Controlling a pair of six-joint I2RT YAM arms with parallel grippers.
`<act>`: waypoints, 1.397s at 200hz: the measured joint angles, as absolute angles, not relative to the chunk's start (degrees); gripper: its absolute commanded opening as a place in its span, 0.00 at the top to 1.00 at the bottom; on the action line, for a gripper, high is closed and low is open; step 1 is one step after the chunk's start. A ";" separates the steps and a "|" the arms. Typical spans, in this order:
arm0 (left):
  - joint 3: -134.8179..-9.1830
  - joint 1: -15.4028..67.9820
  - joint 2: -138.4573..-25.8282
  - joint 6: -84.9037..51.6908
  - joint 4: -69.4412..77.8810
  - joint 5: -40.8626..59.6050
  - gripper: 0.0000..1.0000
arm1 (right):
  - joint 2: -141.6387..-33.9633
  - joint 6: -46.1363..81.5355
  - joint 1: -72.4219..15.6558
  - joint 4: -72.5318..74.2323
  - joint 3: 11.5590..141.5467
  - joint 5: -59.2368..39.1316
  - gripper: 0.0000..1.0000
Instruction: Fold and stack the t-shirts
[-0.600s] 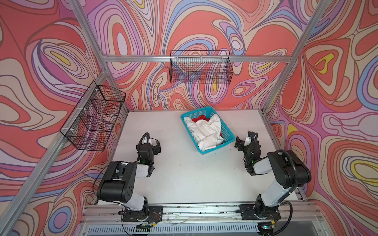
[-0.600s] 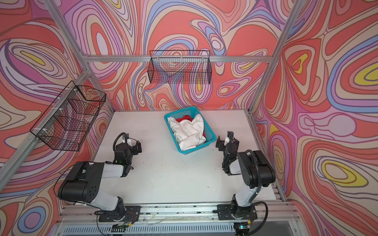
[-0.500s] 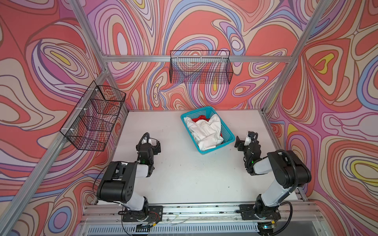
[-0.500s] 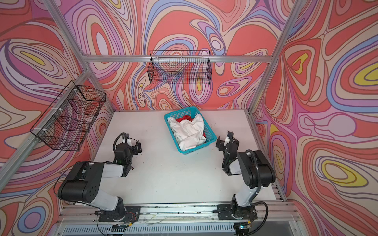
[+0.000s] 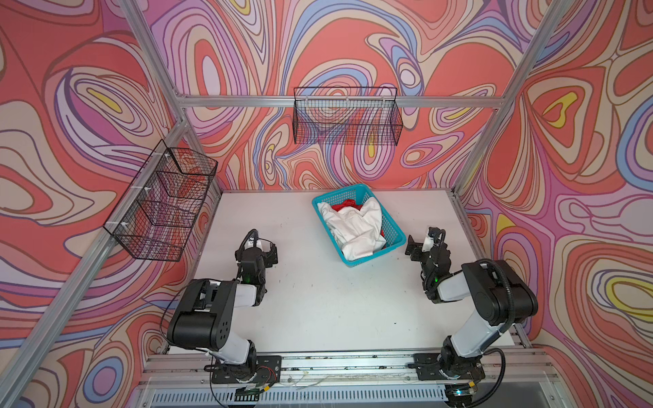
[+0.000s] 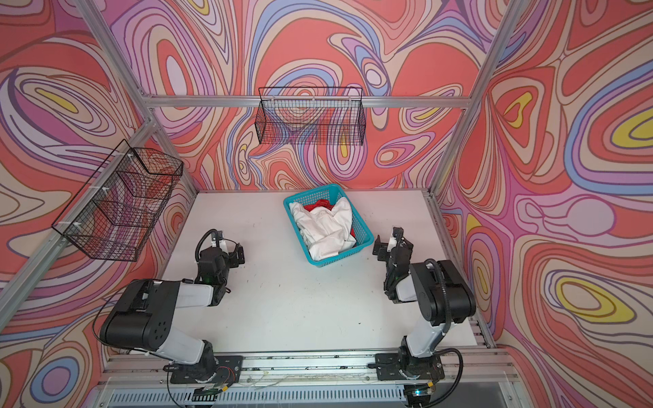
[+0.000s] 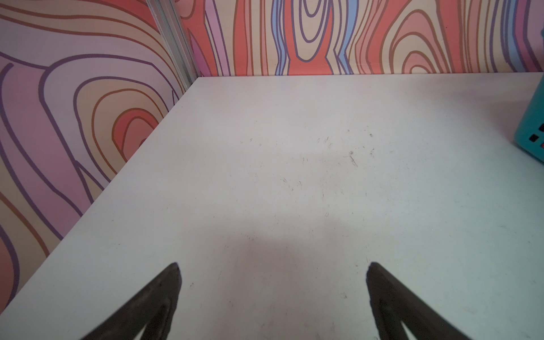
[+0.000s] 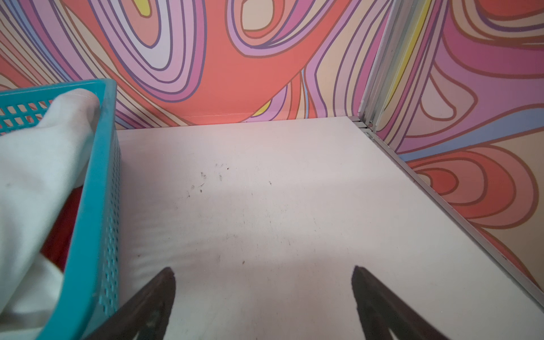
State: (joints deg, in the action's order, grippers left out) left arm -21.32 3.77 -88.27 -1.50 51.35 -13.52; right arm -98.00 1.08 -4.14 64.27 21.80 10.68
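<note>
Jaws wide; crumpled cloth t-shirts (image 5: 353, 226).

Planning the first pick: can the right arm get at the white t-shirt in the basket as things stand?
Probably yes. The right gripper is open and empty beside the teal basket, and the white t-shirt lies on top, uncovered, with only the low basket wall between them.

Bare table (image 5: 318, 300) everywhere; only the basket (image 5: 395, 243) obstructs.
</note>
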 measured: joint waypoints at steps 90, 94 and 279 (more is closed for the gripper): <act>-21.32 3.77 -88.27 -1.50 51.35 -13.52 0.00 | -98.00 1.10 -4.14 64.27 21.80 10.68 0.02; -21.32 3.77 -88.27 -1.50 51.35 -13.52 0.00 | -98.00 1.10 -4.14 64.27 21.80 10.68 0.02; -40.71 11.86 -62.04 -15.59 -2.92 -3.11 0.00 | -81.23 12.93 -22.83 -4.34 63.31 7.35 0.16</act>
